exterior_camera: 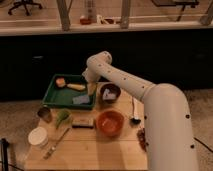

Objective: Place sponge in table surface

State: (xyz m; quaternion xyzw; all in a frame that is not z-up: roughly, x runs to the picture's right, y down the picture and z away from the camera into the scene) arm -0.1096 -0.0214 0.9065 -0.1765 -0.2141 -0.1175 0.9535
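claw [92, 89] over tray [61, 98], beside sponge [80, 100]

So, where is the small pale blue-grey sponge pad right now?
The sponge lies in the green plastic tray, near its front right corner, left in the camera view; the gripper is just above it, over the tray.

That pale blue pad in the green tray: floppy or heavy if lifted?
The sponge looks thin and soft, so it would probably squash, bend slightly and weigh little. Lying flat in the green tray, it should not roll. The gripper hangs over the tray's right side, near it.
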